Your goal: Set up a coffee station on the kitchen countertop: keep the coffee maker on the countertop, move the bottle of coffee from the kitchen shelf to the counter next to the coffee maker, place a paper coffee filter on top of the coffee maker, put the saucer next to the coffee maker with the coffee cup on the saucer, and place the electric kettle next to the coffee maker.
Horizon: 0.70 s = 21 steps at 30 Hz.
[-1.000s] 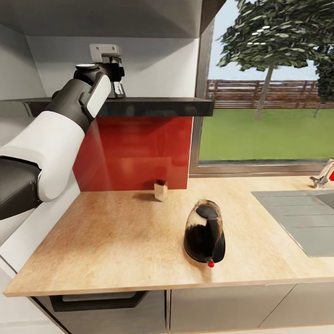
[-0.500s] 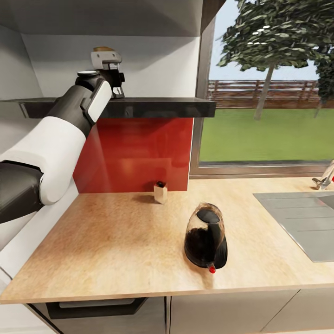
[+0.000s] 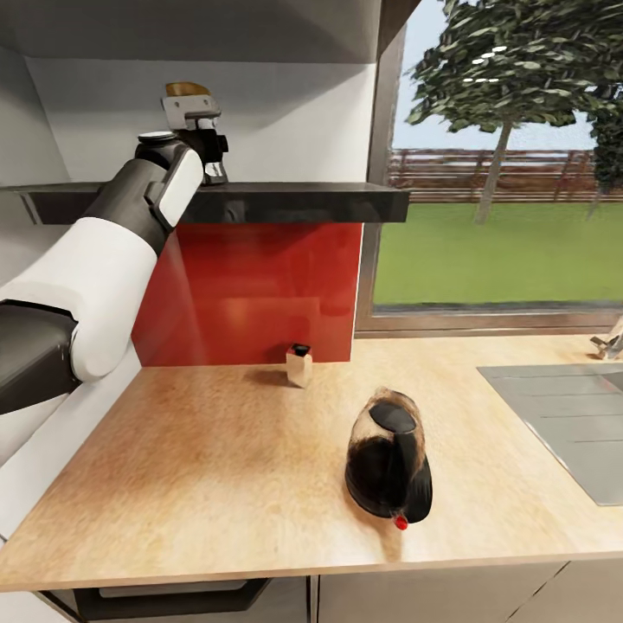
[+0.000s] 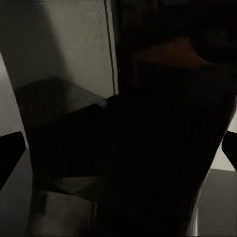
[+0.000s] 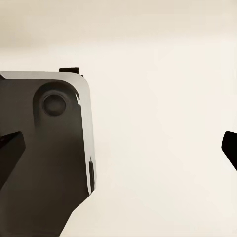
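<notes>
The left arm is raised to the shelf, its gripper up near the shelf's middle. This is where the task locates the bottle, so the reach is judged to be for it. A tan object shows just above the wrist, possibly the bottle's cap; it cannot be identified. In the left wrist view a dark mass sits between the fingertips, which stand wide apart at the frame edges (contact cannot be confirmed).

The kettle stands upright on the worktop, near its front edge and towards the right. A small box with a dark top sits at the back edge against the red splashback.

The right gripper's fingertips are spread, holding nothing, idle over a pale surface beside a dark rounded housing.
</notes>
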### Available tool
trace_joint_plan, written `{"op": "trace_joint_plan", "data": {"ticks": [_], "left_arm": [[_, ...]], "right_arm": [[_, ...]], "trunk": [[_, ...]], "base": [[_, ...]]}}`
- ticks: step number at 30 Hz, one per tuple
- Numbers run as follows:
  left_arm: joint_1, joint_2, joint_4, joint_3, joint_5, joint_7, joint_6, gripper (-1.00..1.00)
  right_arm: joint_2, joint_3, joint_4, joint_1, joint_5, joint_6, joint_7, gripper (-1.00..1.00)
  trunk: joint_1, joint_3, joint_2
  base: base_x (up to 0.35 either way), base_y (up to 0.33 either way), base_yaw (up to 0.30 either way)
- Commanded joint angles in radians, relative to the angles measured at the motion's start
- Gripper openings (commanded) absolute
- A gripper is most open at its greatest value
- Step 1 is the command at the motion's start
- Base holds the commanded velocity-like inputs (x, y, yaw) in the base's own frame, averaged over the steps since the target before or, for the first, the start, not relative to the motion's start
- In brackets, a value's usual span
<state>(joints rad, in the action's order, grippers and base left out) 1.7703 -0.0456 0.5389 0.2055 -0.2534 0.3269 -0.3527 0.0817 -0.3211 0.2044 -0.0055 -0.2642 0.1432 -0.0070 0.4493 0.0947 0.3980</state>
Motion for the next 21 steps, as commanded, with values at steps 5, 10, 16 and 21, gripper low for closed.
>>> {"op": "trace_joint_plan", "data": {"ticks": [5, 10, 16, 21], "left_arm": [[0.001, 0.001, 0.001, 0.006, -0.010, 0.010, -0.003, 1.00], [-0.007, 0.001, 0.005, 0.006, -0.010, 0.011, -0.002, 1.00], [-0.012, 0.001, 0.021, 0.006, -0.004, 0.011, -0.005, -1.00], [-0.012, 0.001, 0.028, 0.006, -0.003, 0.012, -0.006, -1.00]], "right_arm": [[0.000, -0.007, 0.000, -0.001, -0.010, 0.003, -0.001, 1.00], [0.000, -0.007, 0.000, -0.001, -0.010, 0.003, -0.001, 1.00], [0.000, -0.007, 0.000, -0.001, -0.010, 0.003, -0.001, 1.00], [0.000, -0.007, 0.000, -0.001, -0.010, 0.003, -0.001, 1.00]], "trunk": [[0.001, 0.002, 0.002], [0.001, 0.002, 0.002], [0.001, 0.002, 0.002], [0.001, 0.002, 0.002]], "base": [[0.042, 0.000, 0.000], [0.005, 0.000, 0.000], [0.000, 0.000, 0.000], [0.000, 0.000, 0.000]]}}
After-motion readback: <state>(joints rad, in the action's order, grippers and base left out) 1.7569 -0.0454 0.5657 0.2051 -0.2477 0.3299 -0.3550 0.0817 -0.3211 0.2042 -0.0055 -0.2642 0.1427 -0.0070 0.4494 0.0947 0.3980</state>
